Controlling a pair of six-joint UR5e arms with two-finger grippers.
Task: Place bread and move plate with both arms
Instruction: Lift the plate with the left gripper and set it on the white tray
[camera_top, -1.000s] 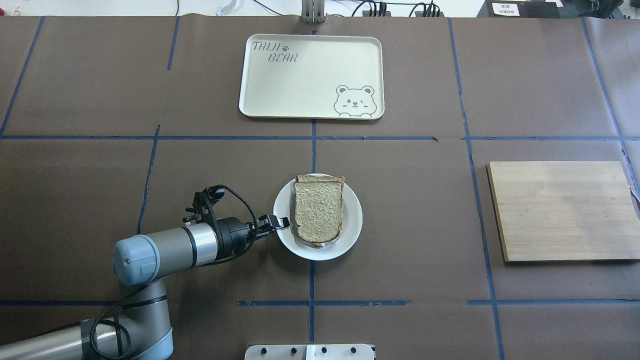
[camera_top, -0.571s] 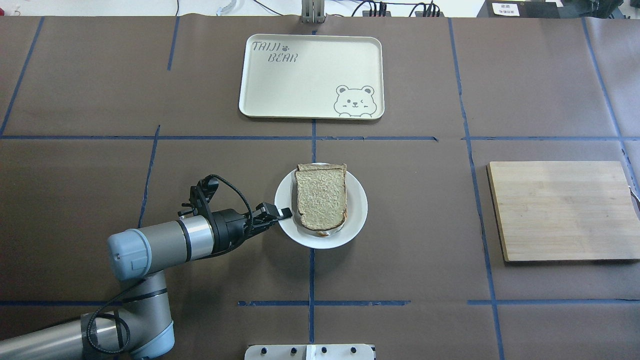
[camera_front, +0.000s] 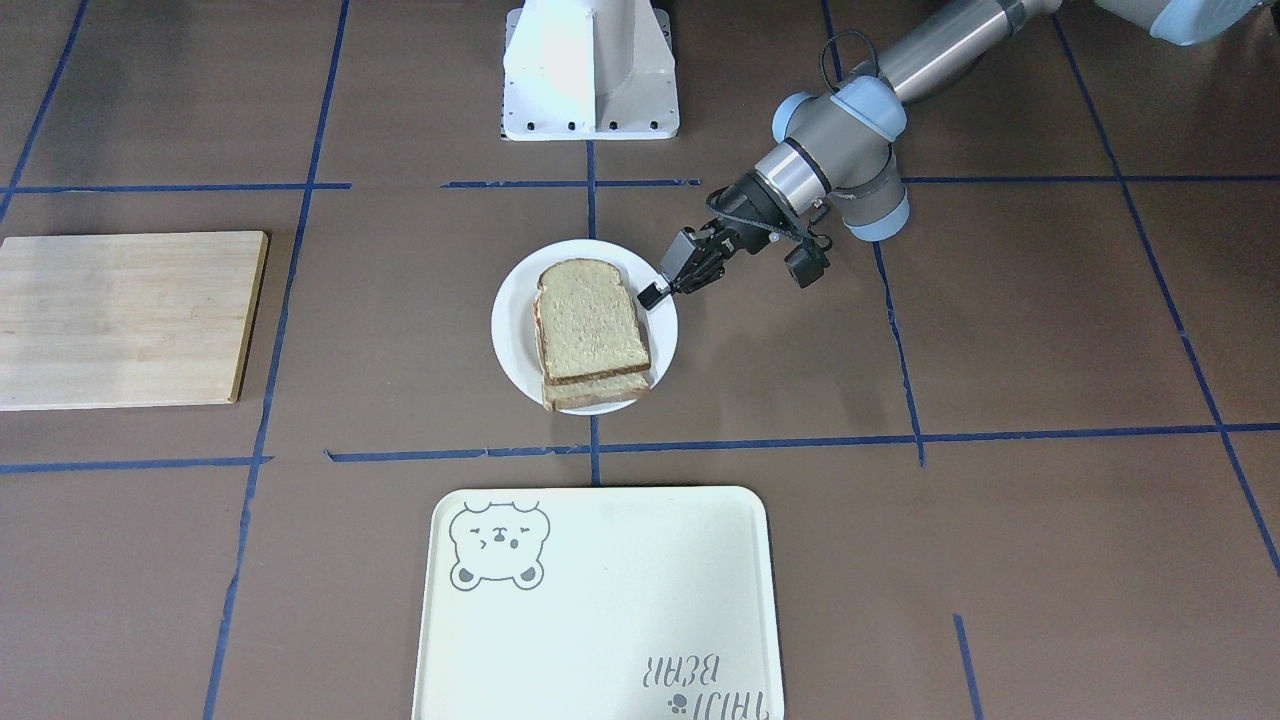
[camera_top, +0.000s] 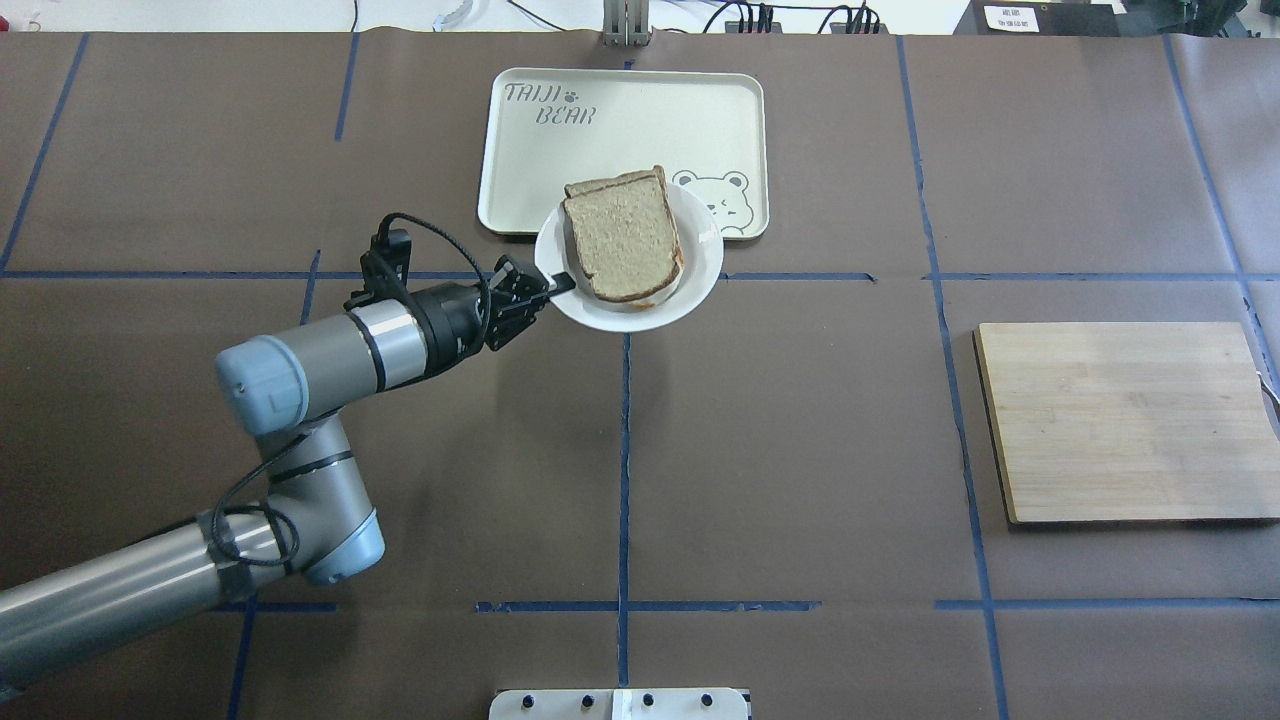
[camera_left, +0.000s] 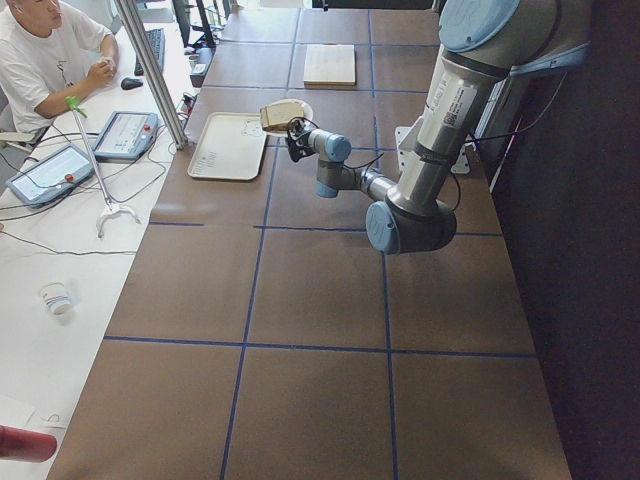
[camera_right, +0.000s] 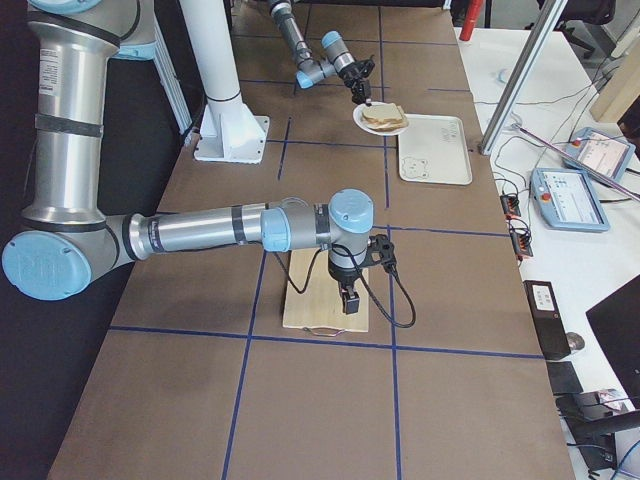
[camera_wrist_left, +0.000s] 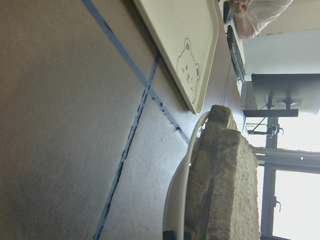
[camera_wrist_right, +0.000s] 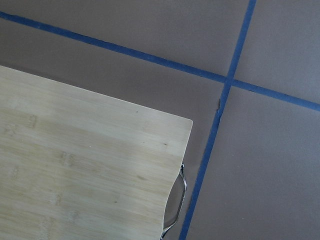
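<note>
The small white plate (camera_top: 702, 268) carries the speckled, dark-crusted bread (camera_top: 622, 235), which lies on a second slice. My left gripper (camera_top: 560, 285) is shut on the plate's left rim and holds it up in the air, over the front edge of the cream tray (camera_top: 620, 120). The front-facing view shows the plate (camera_front: 515, 330), the bread (camera_front: 590, 320) and the left gripper (camera_front: 652, 293). The left wrist view shows the plate rim (camera_wrist_left: 177, 200) and the bread (camera_wrist_left: 225, 190) edge-on. My right gripper (camera_right: 348, 303) hangs over the wooden cutting board (camera_right: 315, 300); I cannot tell whether it is open or shut.
The cream bear tray (camera_front: 600, 600) lies at the far middle of the table. The wooden cutting board (camera_top: 1125, 420) lies on my right, and its metal handle (camera_wrist_right: 175, 200) shows in the right wrist view. The white pedestal base (camera_front: 590, 70) stands at the near edge.
My left gripper has lifted the plate with the bread off the table and carried it away from me, to the tray's front edge.
</note>
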